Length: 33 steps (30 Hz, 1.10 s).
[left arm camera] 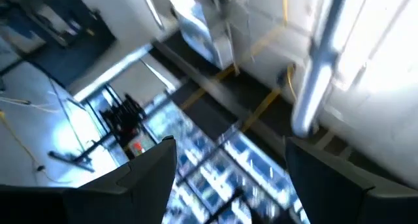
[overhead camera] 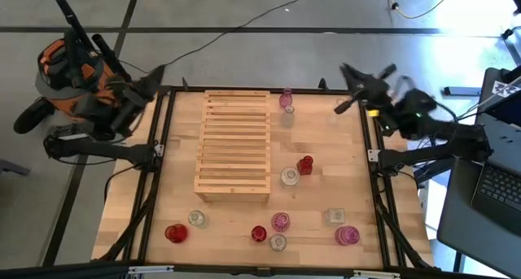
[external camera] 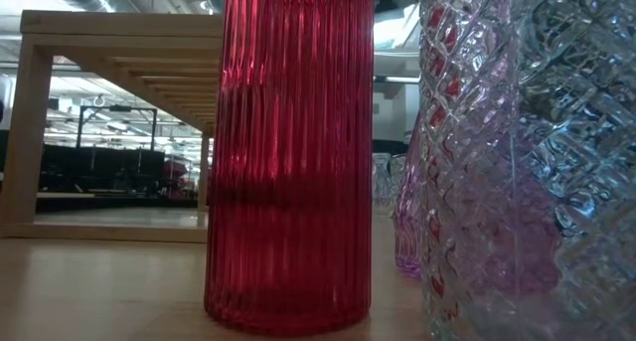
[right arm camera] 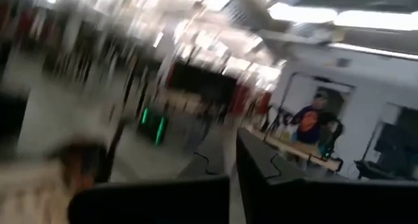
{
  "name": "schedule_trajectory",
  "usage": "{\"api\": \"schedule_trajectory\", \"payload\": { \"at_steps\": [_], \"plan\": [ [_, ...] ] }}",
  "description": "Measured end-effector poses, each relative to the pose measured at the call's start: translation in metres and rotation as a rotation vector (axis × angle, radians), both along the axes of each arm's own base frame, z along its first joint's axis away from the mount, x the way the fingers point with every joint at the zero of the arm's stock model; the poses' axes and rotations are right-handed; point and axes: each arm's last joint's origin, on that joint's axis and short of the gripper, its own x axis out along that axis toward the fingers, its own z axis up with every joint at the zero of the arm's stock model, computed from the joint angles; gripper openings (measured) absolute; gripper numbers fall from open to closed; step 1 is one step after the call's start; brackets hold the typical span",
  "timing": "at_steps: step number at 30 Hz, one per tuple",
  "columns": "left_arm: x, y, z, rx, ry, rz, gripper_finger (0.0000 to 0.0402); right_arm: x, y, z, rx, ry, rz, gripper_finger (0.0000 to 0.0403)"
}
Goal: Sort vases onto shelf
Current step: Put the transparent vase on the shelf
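The left claw sits at the bench's far left corner, raised off the surface and holding nothing. In its own wrist view its two dark fingers stand well apart, so it is open, and between them only the room shows. The right claw is near the far right corner, above the bench edge, also holding nothing. Its wrist view is blurred; the fingers seem close together, and it is closed. A person stands far back in the room in that view.

The shelf, a pale wooden rack of slats, lies left of the middle of the bench, running from the far edge toward the near side. None of the vases rests on it.

A pink vase stands just beside the shelf's far right corner, with a clear vase just in front of it. A red vase and a clear vase stand touching or nearly touching, right of the shelf's near end.

The rest stand along the near side of the bench:
- a red vase near the left corner, with a clear vase just beside it
- a red vase, a pink vase and a clear vase clustered near the middle
- a clear vase and a pink vase toward the right

In the low view, a ribbed red vase and a cut-glass clear vase fill the foreground, with the shelf behind them.
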Motion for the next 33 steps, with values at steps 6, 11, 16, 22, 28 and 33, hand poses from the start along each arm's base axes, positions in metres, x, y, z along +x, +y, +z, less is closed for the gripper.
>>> {"api": "schedule_trajectory", "payload": {
  "at_steps": [6, 11, 16, 22, 28, 33],
  "plan": [
    [0.035, 0.001, 0.021, 0.031, 0.158, -0.032, 0.0275, 0.037, -0.009, 0.020, 0.073, 0.563, 0.033, 0.0001],
    [0.034, 0.004, 0.041, 0.080, 0.164, -0.079, 0.0275, 0.054, -0.026, 0.010, 0.219, 0.730, 0.010, 0.0044],
    [0.030, 0.003, 0.053, 0.158, 0.144, -0.176, 0.0275, 0.056, -0.046, -0.004, 0.334, 0.732, 0.013, 0.0158],
    [0.031, 0.004, 0.051, 0.131, 0.161, -0.202, 0.0275, 0.050, -0.084, -0.024, 0.499, 0.831, -0.004, 0.0257],
    [0.033, 0.004, 0.047, 0.107, 0.189, -0.214, 0.0275, 0.018, -0.118, -0.041, 0.785, 0.853, -0.185, 0.0253],
    [0.033, 0.004, 0.047, 0.107, 0.193, -0.211, 0.0275, -0.001, -0.140, -0.055, 0.871, 0.846, -0.279, 0.0220]
  ]
}}
